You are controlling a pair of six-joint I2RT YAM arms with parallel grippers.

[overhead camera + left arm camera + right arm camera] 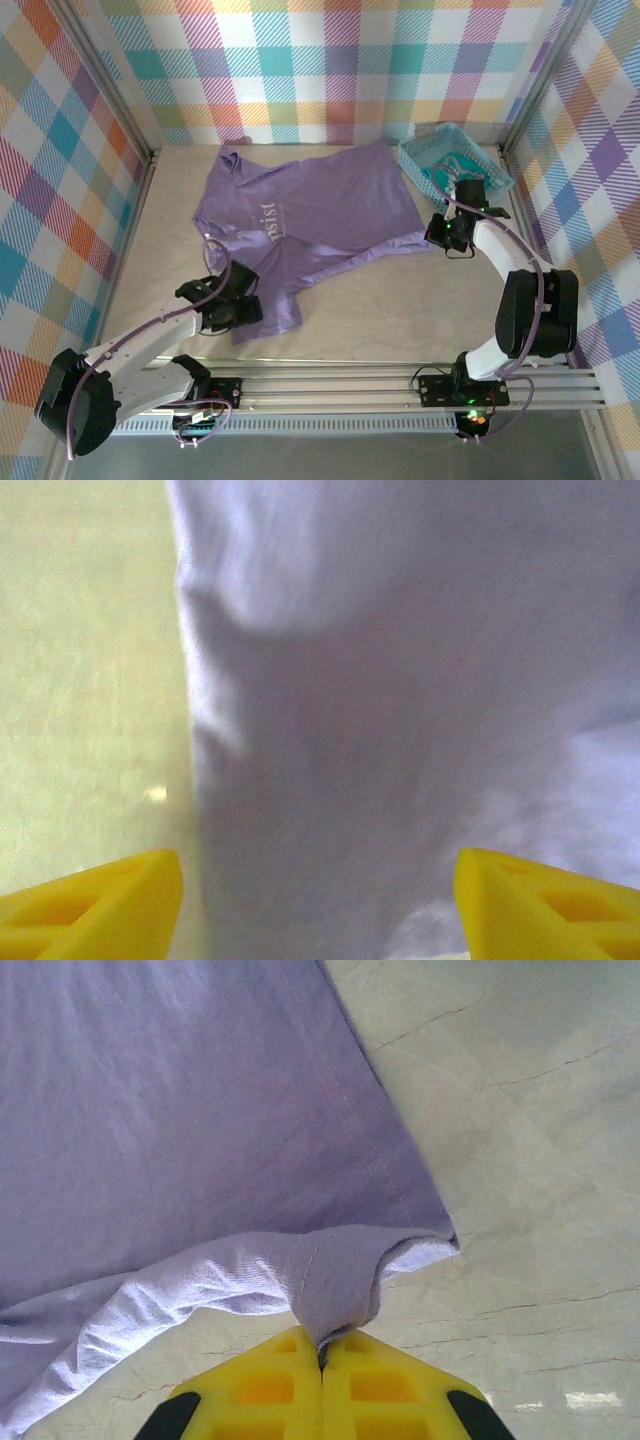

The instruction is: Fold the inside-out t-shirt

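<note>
The lavender inside-out t-shirt lies spread across the middle of the table, faint mirrored lettering showing through. My left gripper is open over the shirt's near left corner; its yellow fingers straddle the purple cloth with the left finger past the shirt's edge. My right gripper is at the shirt's right corner, shut on a pinched fold of the hem, which rises off the table between the yellow jaws.
A small teal basket holding a teal-green garment with white markings stands at the back right, just behind my right gripper. Plaid walls close in the left, back and right. Bare beige tabletop lies in front of the shirt.
</note>
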